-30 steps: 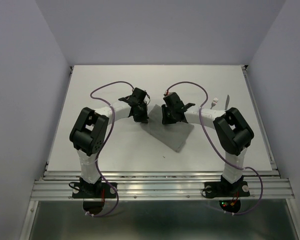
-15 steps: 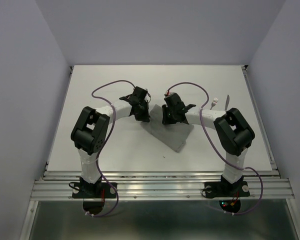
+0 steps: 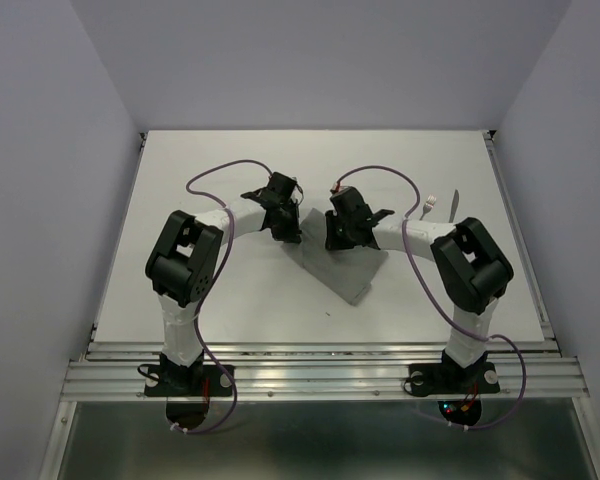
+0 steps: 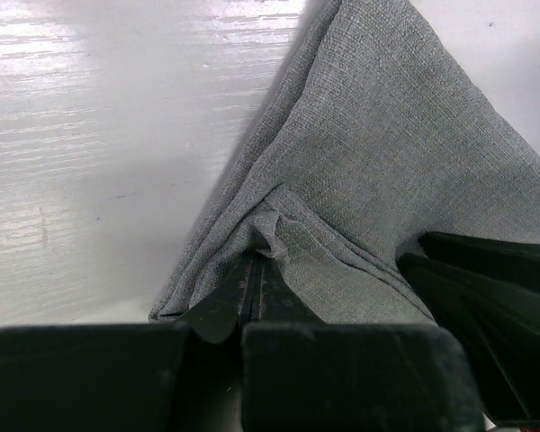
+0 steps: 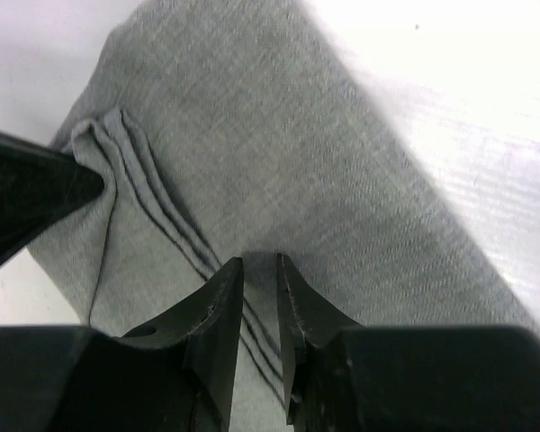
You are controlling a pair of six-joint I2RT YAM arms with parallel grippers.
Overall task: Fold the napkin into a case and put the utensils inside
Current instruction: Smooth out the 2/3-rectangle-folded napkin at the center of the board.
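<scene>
Clamped a bunched fold of the napkin (image 4: 378,162) tight in the left jaws. Held the narrowly parted right jaws over its layered ridge. Lay diagonally on the desk (image 3: 230,300), folded to a narrow wedge, judged partway to a case. Yet to finish folding and pocket fork (image 3: 431,204) and knife (image 3: 453,203), well apart rightward.

Napkin (image 5: 279,153) filled centre. Layered edges ran from 10 o'clock down to 6, between right gripper (image 5: 260,270) fingers set narrowly apart, grip unclear. Dark wedge (image 5: 27,193) touched the 9 o'clock corner.
</scene>
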